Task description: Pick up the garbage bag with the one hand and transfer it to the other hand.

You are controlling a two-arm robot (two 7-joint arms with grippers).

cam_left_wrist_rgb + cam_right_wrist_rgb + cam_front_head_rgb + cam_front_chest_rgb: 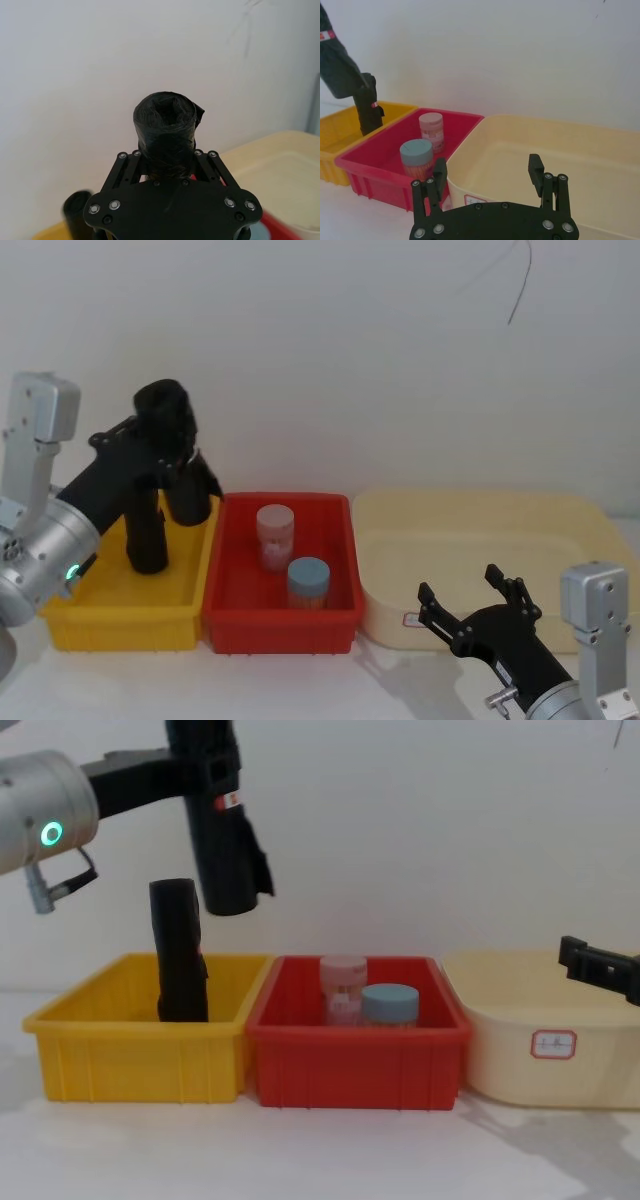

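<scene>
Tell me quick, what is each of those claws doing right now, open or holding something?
Left gripper: shut on the garbage bag, lifted above the yellow bin.
Right gripper: open, holding nothing, near the cream tub.

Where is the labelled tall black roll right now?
Chest view, robot's left: the black plastic garbage bag roll hangs in the left gripper above the yellow plastic bin.

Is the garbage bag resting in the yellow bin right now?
No, the left gripper holds the garbage bag clear above the yellow bin.
</scene>
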